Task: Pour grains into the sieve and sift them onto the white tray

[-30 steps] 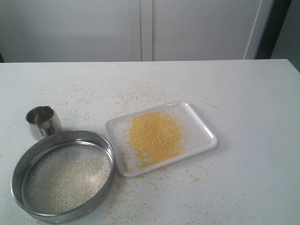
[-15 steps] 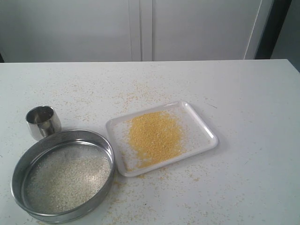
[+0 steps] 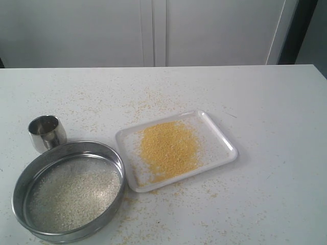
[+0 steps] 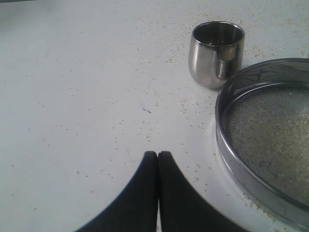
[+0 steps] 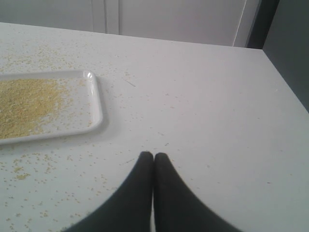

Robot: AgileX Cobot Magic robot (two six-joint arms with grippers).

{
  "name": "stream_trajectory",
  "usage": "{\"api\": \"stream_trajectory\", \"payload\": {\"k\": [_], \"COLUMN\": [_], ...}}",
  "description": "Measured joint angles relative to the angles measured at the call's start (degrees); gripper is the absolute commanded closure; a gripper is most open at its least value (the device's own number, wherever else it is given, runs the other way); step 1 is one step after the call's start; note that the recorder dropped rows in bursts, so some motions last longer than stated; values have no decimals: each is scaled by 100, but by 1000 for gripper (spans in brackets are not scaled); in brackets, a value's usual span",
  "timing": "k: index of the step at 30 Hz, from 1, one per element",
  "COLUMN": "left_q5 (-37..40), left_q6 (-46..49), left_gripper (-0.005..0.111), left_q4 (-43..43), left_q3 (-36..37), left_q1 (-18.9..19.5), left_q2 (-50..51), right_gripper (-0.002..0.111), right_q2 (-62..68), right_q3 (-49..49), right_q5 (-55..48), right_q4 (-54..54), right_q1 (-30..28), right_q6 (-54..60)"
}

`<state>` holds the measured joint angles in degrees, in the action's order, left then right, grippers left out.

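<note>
Exterior view shows the grains [image 3: 168, 149], fine yellow granules, lying in a loose heap at the middle of the shallow white tray [image 3: 225, 145], a glossy rectangle with rounded corners and a low rim. It sits askew near the centre of the white table [image 3: 265, 102]. Paler off-white ones cover the mesh bottom of the sieve [image 3: 118, 164], a wide round stainless-steel ring that stands flat on the table just beside the tray's near left corner. A small rounded steel cup [image 3: 47, 132] stands upright just behind the sieve, close to its rim. Stray granules speckle the table around all three.

Seen from the left wrist, the left gripper [image 4: 158, 154] has its two black fingers pressed together with nothing between them, tips over speckled table. The sieve lies near the tips but apart from them, and the cup stands farther on beside the sieve's rim.

Seen from the right wrist, the right gripper [image 5: 153, 155] is likewise drawn together and empty above the table. The tray with its yellow heap lies near, apart from the tips.
</note>
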<state>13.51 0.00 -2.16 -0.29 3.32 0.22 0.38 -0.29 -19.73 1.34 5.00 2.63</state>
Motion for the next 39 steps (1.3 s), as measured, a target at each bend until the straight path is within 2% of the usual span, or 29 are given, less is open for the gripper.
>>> {"api": "stream_trajectory", "payload": {"k": [39], "left_q5": [-11], "left_q6": [0], "left_gripper": [106], "left_q4": [0], "left_q3": [0], "left_q1": [0], "left_q2": [0], "right_gripper": [108], "right_q2": [0], "right_q3": [0], "right_q5": [0], "right_q4": [0], "right_q1": [0], "right_q6": [-92]}}
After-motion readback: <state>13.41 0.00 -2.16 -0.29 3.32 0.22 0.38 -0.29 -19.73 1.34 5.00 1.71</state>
